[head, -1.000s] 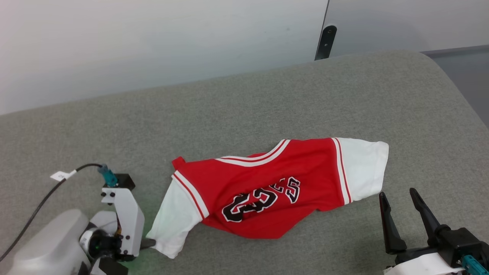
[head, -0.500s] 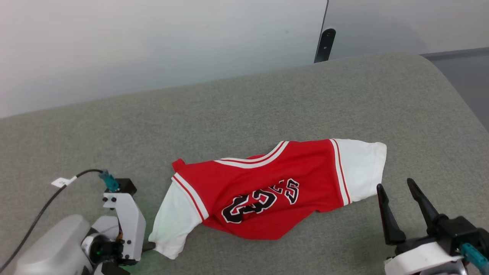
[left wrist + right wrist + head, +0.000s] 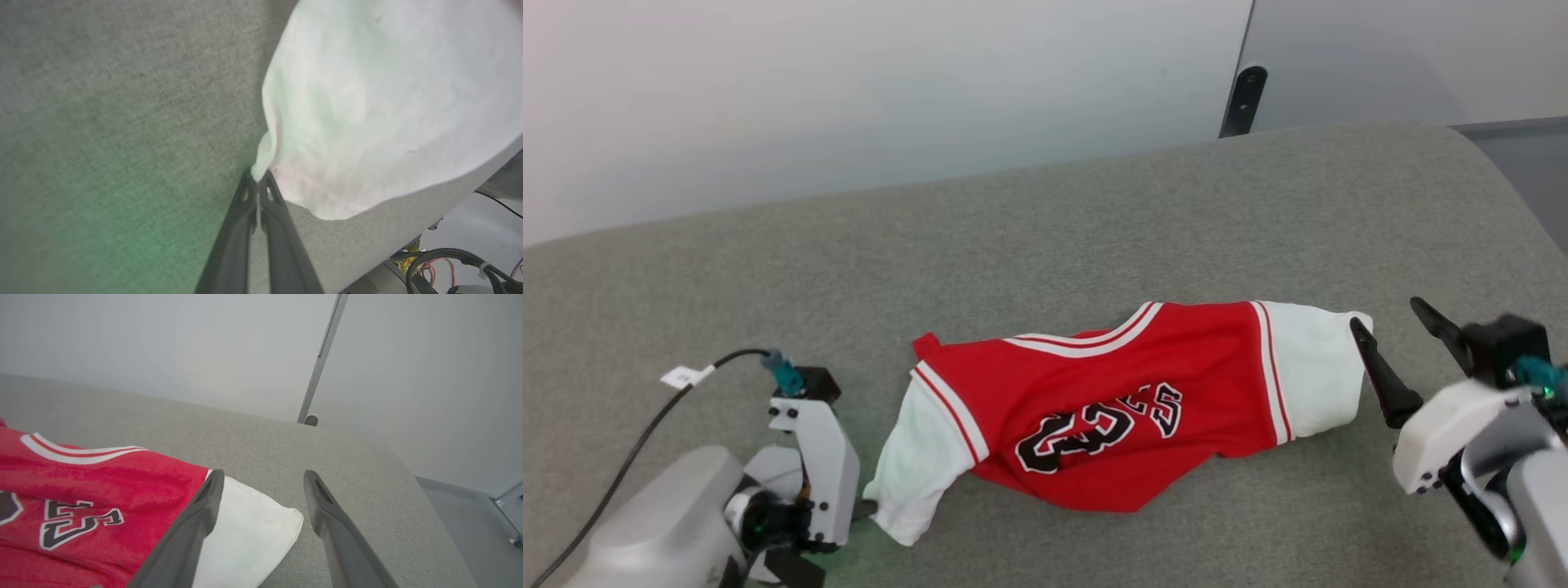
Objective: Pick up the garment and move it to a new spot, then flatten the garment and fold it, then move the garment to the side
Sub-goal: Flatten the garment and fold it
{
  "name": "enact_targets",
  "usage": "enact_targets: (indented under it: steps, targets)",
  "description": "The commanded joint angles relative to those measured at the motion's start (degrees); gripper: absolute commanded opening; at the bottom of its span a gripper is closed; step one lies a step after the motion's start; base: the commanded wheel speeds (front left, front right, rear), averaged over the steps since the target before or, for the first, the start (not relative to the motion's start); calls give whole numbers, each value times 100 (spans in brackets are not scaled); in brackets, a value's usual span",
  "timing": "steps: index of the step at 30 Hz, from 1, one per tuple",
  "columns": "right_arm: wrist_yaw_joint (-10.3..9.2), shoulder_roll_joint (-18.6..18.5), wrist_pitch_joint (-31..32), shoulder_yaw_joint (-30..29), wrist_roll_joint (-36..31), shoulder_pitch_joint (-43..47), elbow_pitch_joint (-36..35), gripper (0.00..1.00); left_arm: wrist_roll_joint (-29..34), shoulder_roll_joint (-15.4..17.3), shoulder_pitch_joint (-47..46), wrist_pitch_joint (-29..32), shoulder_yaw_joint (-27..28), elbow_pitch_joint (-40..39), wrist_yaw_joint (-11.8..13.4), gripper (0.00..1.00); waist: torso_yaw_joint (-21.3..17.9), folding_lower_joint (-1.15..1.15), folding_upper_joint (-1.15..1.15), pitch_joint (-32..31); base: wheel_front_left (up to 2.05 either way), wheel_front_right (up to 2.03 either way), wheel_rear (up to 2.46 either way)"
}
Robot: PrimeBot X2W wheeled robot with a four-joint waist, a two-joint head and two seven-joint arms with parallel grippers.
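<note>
Nearest me, my left gripper (image 3: 258, 179) is pinched tight on the hem of a white sleeve (image 3: 367, 102), low on the grey counter (image 3: 1013, 245) by its near edge. That sleeve belongs to the red jersey with black lettering, which lies rumpled across the counter's middle with its striped collar trim toward the far side. At the other white sleeve (image 3: 249, 531), my right gripper (image 3: 264, 473) hangs with its fingers spread wide, holding nothing. Behind is a pale wall (image 3: 849, 98).

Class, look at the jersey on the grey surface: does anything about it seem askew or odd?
Yes: the jersey lies slanted and rumpled, not flat, its lettering creased; the left pincer pinches the edge of one white sleeve.
</note>
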Motion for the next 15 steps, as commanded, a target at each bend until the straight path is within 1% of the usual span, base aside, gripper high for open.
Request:
enact_targets:
  steps: [1,4,6,8,12,14,15]
  targets:
    - [-9,-134,269,201,228,-228,179,100,27,-140,-14,-56,-65,-11,-18,0,79,0,0,12,0,0,0]
    - [-9,-497,909,658,593,-658,612,100,-8,-197,-69,-74,-122,-90,-23,0,174,0,0,31,0,0,0]
    - [-9,-619,1266,1020,944,-914,828,100,-16,-208,-113,-107,-170,-171,-24,0,243,0,0,58,0,0,0]
    - [-9,-809,1582,1264,1224,-1164,1094,100,-48,-196,-150,-122,-210,-222,-24,0,307,0,0,87,0,0,0]
    - [-9,-982,2149,1742,1777,-1593,1530,100,-80,-197,-243,-174,-304,-350,-25,0,422,0,0,189,0,0,0]
    - [-9,-1060,2321,1913,2003,-1797,1727,100,-94,-195,-300,-203,-349,-386,-25,0,474,0,0,248,0,0,0]
    - [-9,-1060,2321,1913,2003,-1797,1727,100,-94,-195,-300,-203,-349,-386,-25,0,474,0,0,248,0,0,0]
